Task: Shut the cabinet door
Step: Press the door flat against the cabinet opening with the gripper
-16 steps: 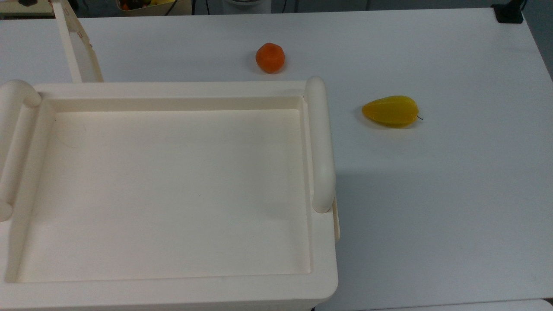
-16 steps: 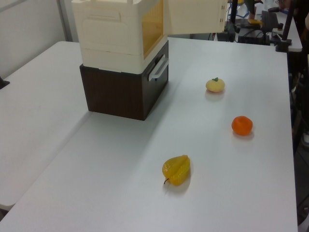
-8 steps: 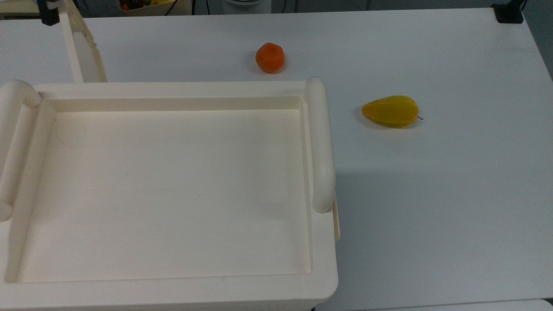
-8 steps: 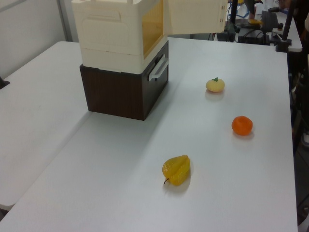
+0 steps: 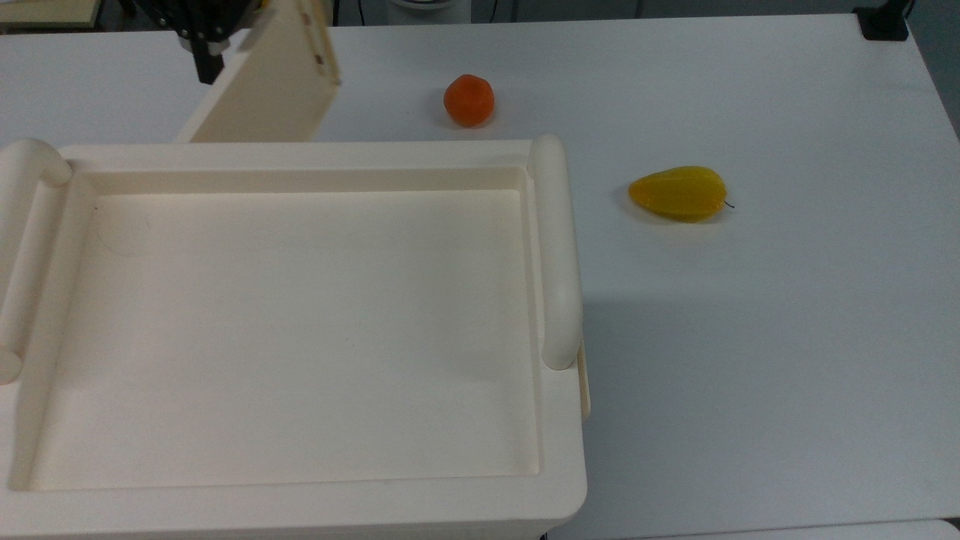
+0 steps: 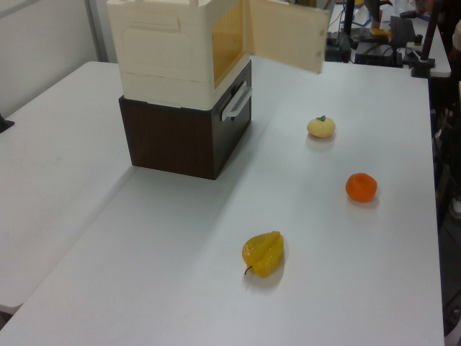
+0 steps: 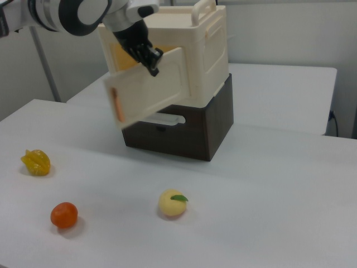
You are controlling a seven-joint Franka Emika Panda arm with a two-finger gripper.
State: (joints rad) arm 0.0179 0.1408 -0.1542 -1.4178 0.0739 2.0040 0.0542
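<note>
Gripper (image 7: pixel 152 62), finger state unclear, should press squarely on half-open flat cream door panel (image 7: pixel 148 89) toward cream plastic cabinet (image 7: pixel 206 47)

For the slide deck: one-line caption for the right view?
Panda gripper pressed against the half-open cabinet door, cabinet on a dark base, three fruits on the table in front.

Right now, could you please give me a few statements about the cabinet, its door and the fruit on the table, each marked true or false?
1. The cabinet door is fully shut. False: it stands partly open.
2. The end effector is at the door's top edge. True.
3. The cabinet sits on a dark brown base. True.
4. The orange fruit lies in the cabinet's top tray. False: it rests on the table.
5. The yellow starfruit touches the orange fruit. False: they lie apart.
</note>
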